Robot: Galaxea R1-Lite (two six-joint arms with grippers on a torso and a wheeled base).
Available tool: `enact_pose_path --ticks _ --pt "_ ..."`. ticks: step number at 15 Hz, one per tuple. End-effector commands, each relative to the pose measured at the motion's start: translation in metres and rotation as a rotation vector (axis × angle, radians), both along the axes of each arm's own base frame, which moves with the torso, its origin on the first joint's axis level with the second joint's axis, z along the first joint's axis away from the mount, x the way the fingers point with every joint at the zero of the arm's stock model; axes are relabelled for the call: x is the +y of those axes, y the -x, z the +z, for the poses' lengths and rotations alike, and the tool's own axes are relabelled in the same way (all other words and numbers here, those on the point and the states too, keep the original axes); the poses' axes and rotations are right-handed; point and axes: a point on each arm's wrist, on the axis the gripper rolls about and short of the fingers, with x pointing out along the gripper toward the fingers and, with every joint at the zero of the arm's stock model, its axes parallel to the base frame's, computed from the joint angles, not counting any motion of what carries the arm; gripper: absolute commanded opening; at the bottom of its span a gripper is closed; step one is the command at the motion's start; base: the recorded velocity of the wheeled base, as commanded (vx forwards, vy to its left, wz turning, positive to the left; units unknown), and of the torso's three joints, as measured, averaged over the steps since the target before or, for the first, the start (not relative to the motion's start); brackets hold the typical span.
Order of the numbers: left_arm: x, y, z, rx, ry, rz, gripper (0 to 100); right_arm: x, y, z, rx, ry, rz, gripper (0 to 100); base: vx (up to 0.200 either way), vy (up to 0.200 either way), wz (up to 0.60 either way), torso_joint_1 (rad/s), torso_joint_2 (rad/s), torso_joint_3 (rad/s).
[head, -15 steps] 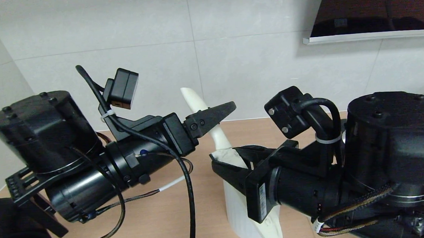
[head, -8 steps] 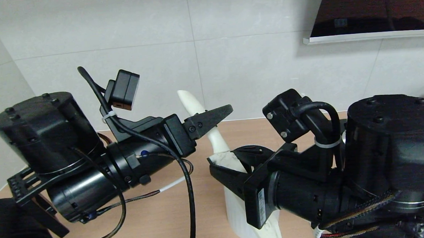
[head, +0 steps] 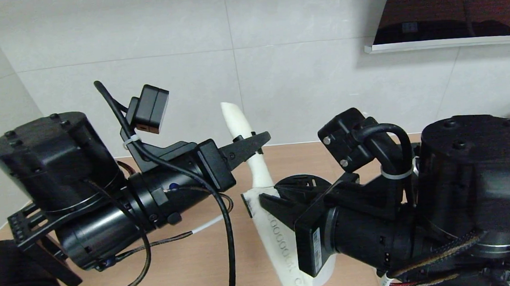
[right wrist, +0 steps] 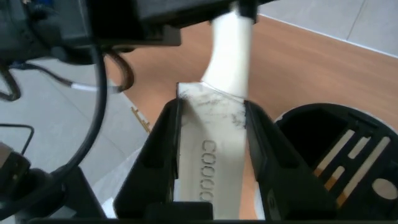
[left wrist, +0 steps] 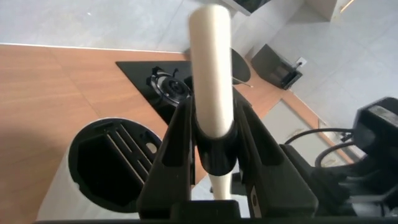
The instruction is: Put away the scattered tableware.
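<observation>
Clamping the white knife (head: 259, 174) by its blade, the right jaws sit nearest, on the near side of the holder (left wrist: 93, 171) and a little above its rim. The blade fills the gap between them, and both press against it.

That knife hangs in the air outside the holder and is tilted. Its blade end is low in front of the holder's white wall, and its handle rises up and away, leaning to the holder's left.

Higher along it, the left jaws are clenched on the round handle, one on each side, above and to the left of the holder. The two pairs are near each other but apart.

Beneath them the holder stands upright on the wooden counter (head: 187, 264). It is a round white tub with a black inside split by dividers.

Off to the holder's right, a black hob (left wrist: 155, 84) with a burner is set into the counter. Behind the holder rises a pale tiled wall (head: 303, 68).
</observation>
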Motion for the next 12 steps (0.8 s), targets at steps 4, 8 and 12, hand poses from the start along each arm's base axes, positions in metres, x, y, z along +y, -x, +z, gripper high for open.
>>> enact_pose_path --ticks 4,8,12 --pt "0.001 0.002 0.005 -0.013 0.013 0.002 0 0.0 0.0 0.002 -0.008 -0.019 0.0 0 0.0 0.0 0.0 0.0 0.0 0.0" --pt "0.001 0.001 0.007 -0.019 0.015 0.009 0 -0.001 0.0 0.002 -0.01 -0.02 -0.017 100 0.0 0.0 0.0 0.0 0.0 0.0" --pt "0.003 -0.001 0.028 -0.042 -0.029 0.129 0 -0.02 -0.004 0.015 -0.035 -0.054 -0.067 100 0.0 0.0 0.0 0.0 0.0 0.0"
